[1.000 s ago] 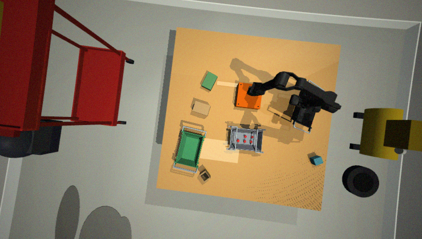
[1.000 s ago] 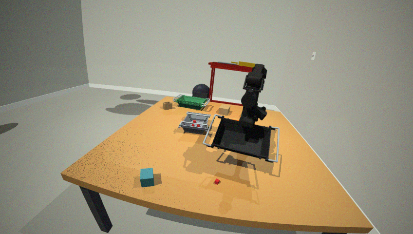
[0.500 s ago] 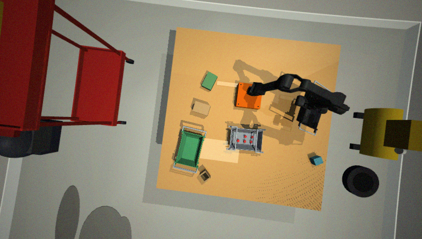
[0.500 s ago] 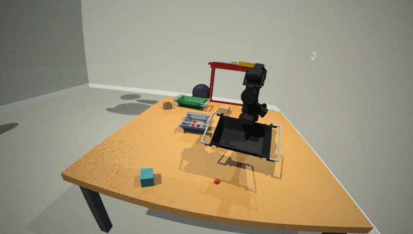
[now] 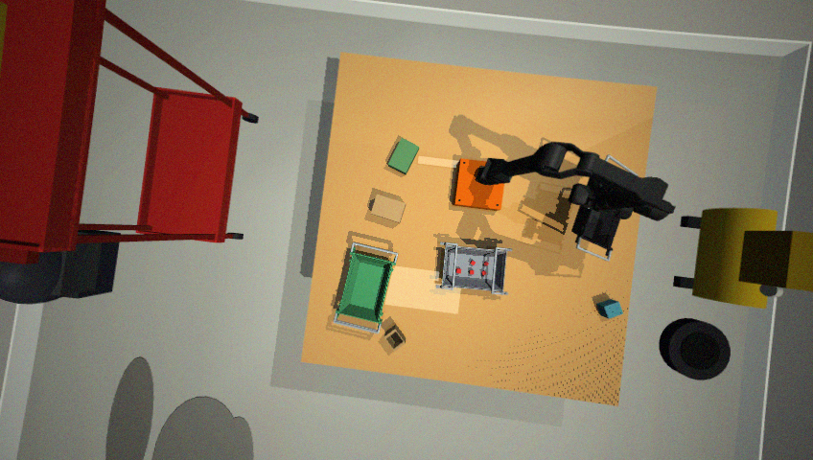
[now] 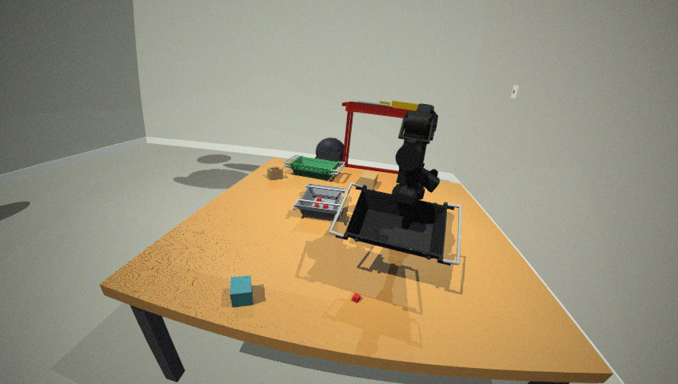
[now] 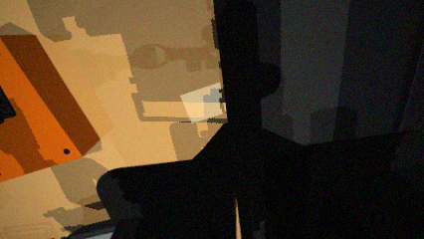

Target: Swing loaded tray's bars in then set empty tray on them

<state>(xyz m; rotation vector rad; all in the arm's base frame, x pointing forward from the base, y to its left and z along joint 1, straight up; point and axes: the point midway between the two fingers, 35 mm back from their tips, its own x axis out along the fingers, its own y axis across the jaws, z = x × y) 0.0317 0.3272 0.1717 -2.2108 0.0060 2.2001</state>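
The loaded grey tray (image 5: pixel 481 283) (image 6: pixel 314 213) stands on the table with several small red blocks (image 5: pixel 471 271) (image 6: pixel 325 206) inside. Its two wire bars lie across its top, inward of its ends. The empty black tray (image 5: pixel 595 230) (image 6: pixel 380 223) is in the air beyond the grey tray's end, right of it in the top view. It is tilted, its side facing the exterior camera lower, with its own bars out over its ends. My gripper (image 6: pixel 409 203) (image 7: pixel 235 128) is shut on the black tray's long wall. The arm hides part of that tray in the top view.
A green tray (image 5: pixel 364 285) (image 6: pixel 314 166) stands at the far left. A green block (image 5: pixel 404 155), tan block (image 5: pixel 387 208), small brown box (image 5: pixel 394 335) and teal block (image 5: pixel 610 308) (image 6: pixel 241 291) stand around. A loose red block (image 6: pixel 356 298) lies on the table.
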